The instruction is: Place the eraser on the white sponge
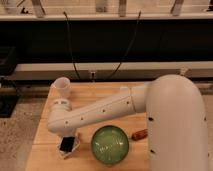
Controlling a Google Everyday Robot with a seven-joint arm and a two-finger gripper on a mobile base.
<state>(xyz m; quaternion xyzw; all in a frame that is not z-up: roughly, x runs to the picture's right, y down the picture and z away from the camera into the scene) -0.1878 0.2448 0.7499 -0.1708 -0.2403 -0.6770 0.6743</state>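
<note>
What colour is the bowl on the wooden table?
Green, shown in the camera view. The bowl sits right of the gripper, which is just above the eraser.

High near view, facing down onto table (44,148), claw (67,139) lower left

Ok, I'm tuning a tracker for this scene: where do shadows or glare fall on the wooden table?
Camera view: the light wooden table is evenly lit, the wall behind dark; the round green bowl shows a pale sheen, no hard glare; the white arm shades its hand, low at the picture's lower left, above the small black rectangular eraser and small white rectangular sponge.
</note>
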